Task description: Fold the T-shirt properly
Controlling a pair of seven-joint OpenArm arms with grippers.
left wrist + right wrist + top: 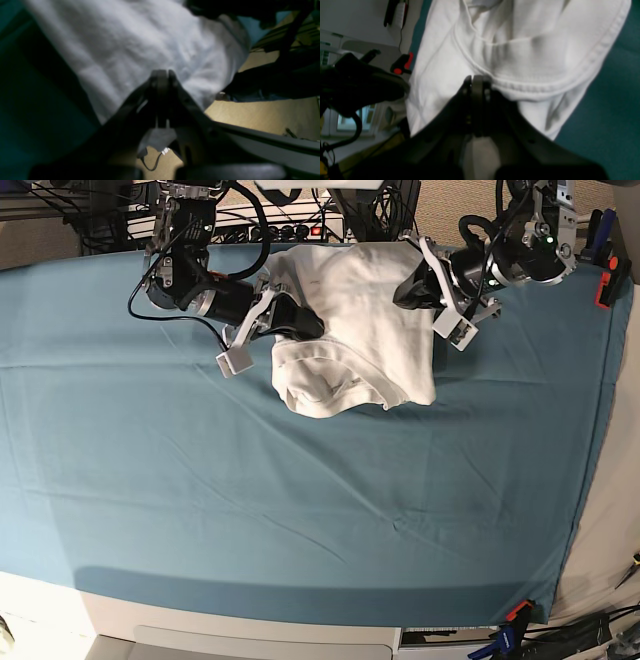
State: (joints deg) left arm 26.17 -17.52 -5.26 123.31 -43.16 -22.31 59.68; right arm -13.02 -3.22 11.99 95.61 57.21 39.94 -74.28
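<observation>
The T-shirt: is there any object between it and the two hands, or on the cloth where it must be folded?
Nothing visible stands in the way. Both the left hand and the right hand are shut on the T-shirt, and no other object lies on the teal table cloth in front of it.

White T-shirt (355, 330) bunched on teal cloth (250, 500); both grippers' jaws seemingly pinching it.

The T-shirt (355, 330) hides neither arm's fingers in the base view.
</observation>
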